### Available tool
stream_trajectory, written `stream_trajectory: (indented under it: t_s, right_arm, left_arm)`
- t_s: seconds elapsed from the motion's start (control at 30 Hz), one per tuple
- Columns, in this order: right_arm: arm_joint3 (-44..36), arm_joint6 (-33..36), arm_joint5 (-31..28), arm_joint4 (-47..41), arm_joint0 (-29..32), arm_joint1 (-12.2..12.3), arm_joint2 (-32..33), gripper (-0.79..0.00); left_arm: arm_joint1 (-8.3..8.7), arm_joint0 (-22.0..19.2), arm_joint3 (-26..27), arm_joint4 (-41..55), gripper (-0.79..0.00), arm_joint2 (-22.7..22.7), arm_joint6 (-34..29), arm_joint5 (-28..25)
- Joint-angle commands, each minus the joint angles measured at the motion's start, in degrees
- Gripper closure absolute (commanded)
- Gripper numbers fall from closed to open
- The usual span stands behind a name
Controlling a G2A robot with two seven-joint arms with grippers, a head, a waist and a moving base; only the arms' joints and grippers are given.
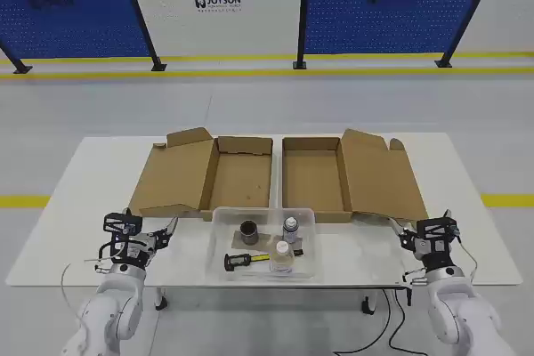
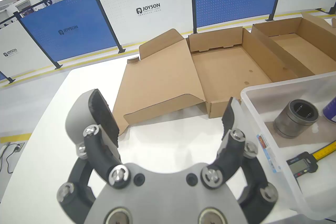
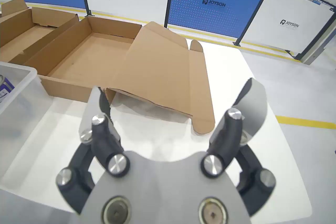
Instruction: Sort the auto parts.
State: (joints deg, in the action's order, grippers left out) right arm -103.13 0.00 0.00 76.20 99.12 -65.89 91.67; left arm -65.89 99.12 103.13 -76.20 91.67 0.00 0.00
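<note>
A clear plastic bin [image 1: 219, 233] sits at the table's front middle. In it lie a dark metal cylinder [image 1: 248, 235], a digital caliper [image 1: 241, 261] with a yellow bar, and two small bottles [image 1: 290, 226], one with a blue-purple label and one pale and clear. The cylinder [image 2: 296, 117] and caliper [image 2: 303, 164] also appear in the left wrist view. My left gripper [image 1: 151, 233] is held open above the table left of the bin, fingers [image 2: 103, 114] wide apart and empty. My right gripper [image 1: 423, 226] stands open to the right of the bin [image 3: 15, 109], nothing between its fingers [image 3: 252, 101].
Two open cardboard boxes lie behind the bin: the left box [image 1: 242, 178] with its lid folded out to the left, the right box [image 1: 312, 178] with its lid out to the right. White table surface [image 1: 89, 222] stretches beside each gripper. Blue and white partition panels stand beyond.
</note>
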Motion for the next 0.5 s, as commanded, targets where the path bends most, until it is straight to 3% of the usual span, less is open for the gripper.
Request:
stream_trajectory:
  t_s: [0.0,0.47]
  right_arm:
    - [0.0,0.0,0.0,0.0,0.0,0.0,0.0,-0.785]
    - [0.0,0.0,0.0,0.0,0.0,0.0,0.0,-0.785]
  left_arm:
    - [0.0,0.0,0.0,0.0,-0.785,0.0,0.0,0.0]
    - [-0.03,-1.2,0.5,-0.7,-0.785,-0.3,-0.8,-0.8]
